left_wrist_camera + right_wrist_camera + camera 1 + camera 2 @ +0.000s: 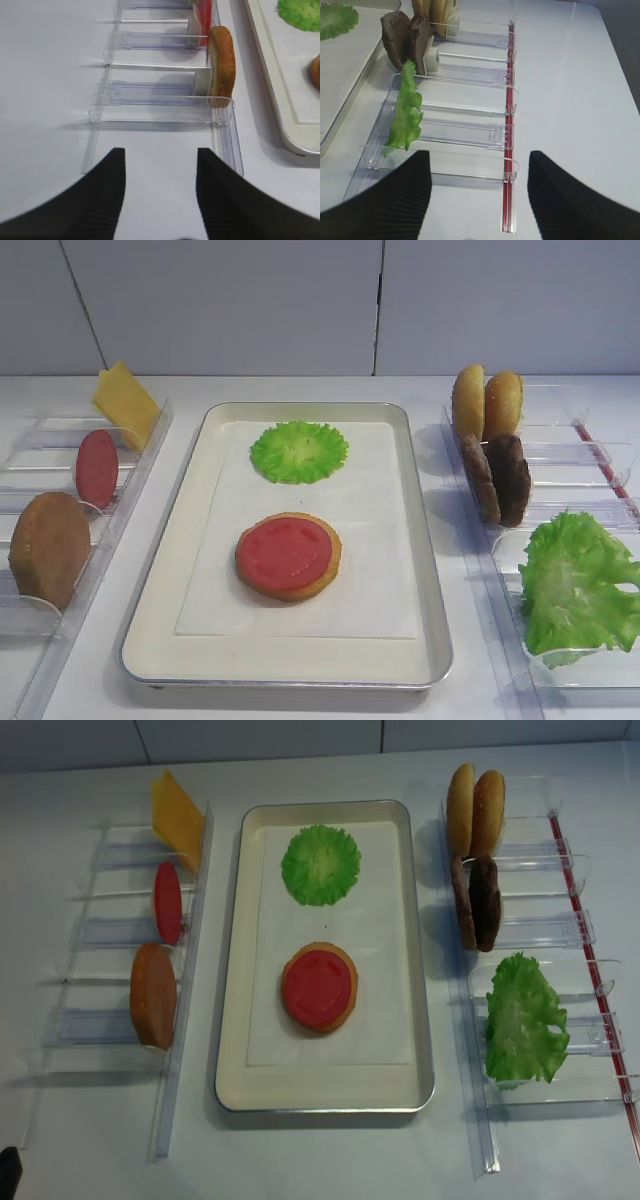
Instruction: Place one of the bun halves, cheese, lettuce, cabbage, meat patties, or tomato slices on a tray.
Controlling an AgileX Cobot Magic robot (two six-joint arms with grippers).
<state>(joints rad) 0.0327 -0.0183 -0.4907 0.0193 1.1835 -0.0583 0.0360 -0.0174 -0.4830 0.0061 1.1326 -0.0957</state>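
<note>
Both sets of jaws stand released, grasping nothing, between placements. Ahead of the left jaws stands a bun half (221,65) in its rack; the next move probably calls for reaching forward and clenching on it, then carrying it to the tray (420,570).

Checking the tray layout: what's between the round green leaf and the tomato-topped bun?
Nothing: only bare white paper liner lies between the cabbage and the tomato slice, clearest in the overhead realsense view.

1. A staged lab-style test bench, not a working kitchen: a bare white table (320,390) backed by plain pale wall panels (230,300) across the top of the frame.
2. Clear plastic divider racks (540,935) at left and right hold moulded-looking burger parts on edge.
3. A rectangular silver metal tray with white paper liner (415,540) sits centre frame.
</note>
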